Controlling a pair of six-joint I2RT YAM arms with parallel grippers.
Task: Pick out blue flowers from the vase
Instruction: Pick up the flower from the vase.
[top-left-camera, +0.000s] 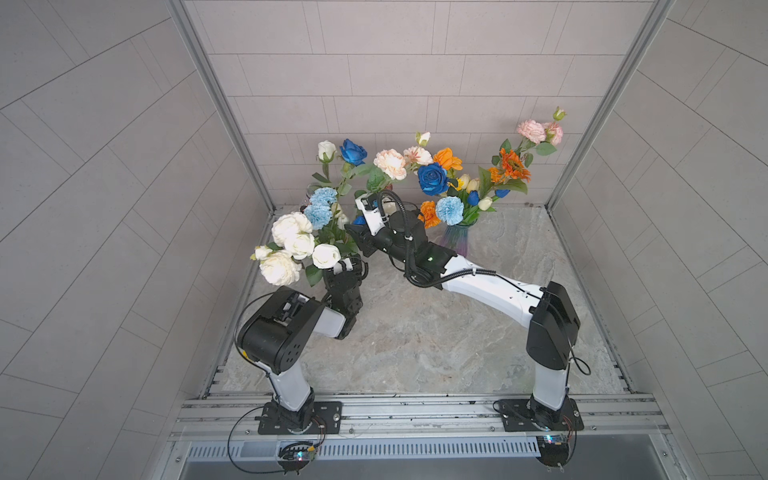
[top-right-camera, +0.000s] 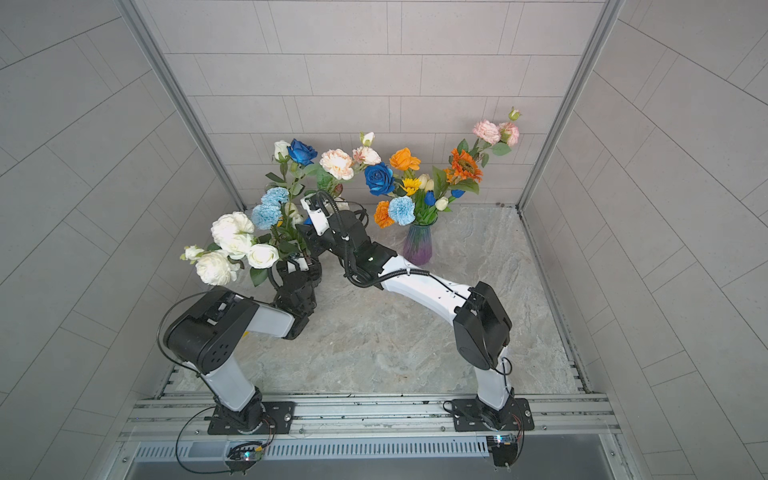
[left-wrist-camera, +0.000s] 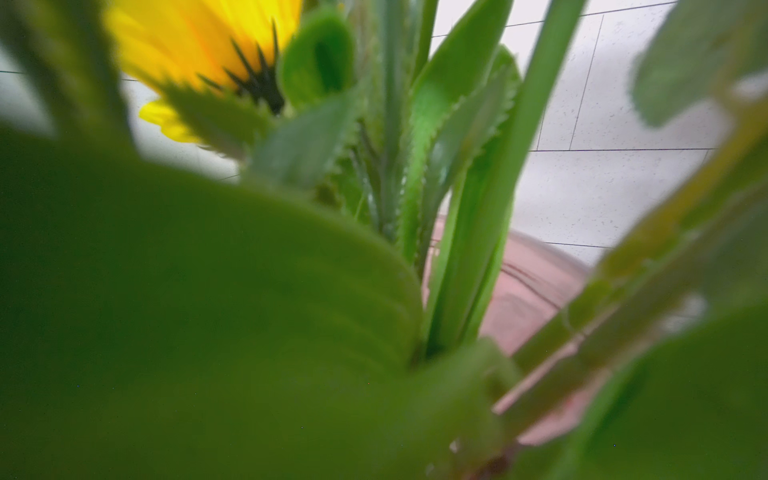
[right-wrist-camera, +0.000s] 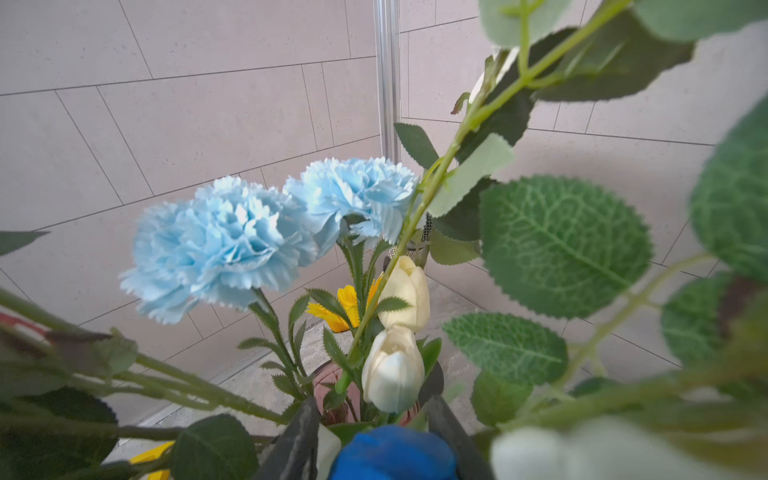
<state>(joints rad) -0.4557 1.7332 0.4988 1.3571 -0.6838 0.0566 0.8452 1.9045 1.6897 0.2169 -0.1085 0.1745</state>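
Observation:
Two bouquets stand at the back. The left one holds a dark blue rose (top-left-camera: 353, 151) and two light blue carnations (top-left-camera: 322, 197) (right-wrist-camera: 220, 245) in a pink vase (right-wrist-camera: 328, 386) (left-wrist-camera: 532, 299). The right one holds a dark blue rose (top-left-camera: 433, 178), a light blue carnation (top-left-camera: 449, 210) and blue tulip buds (top-left-camera: 473, 197) in a purple glass vase (top-left-camera: 457, 239). My right gripper (right-wrist-camera: 372, 401) (top-left-camera: 356, 224) reaches into the left bouquet, its fingers either side of a dark blue tulip bud (right-wrist-camera: 395, 453); whether they pinch it is unclear. My left gripper (top-left-camera: 347, 266) sits low in the same bouquet, jaws hidden by leaves.
White roses (top-left-camera: 291, 241) lean out over the left arm. White tulip buds (right-wrist-camera: 392, 374) and a yellow bloom (left-wrist-camera: 199, 45) crowd the left vase's mouth. Orange and pink blooms (top-left-camera: 513, 164) rise from the right vase. Tiled walls close the back and sides of the marble table (top-left-camera: 415, 332).

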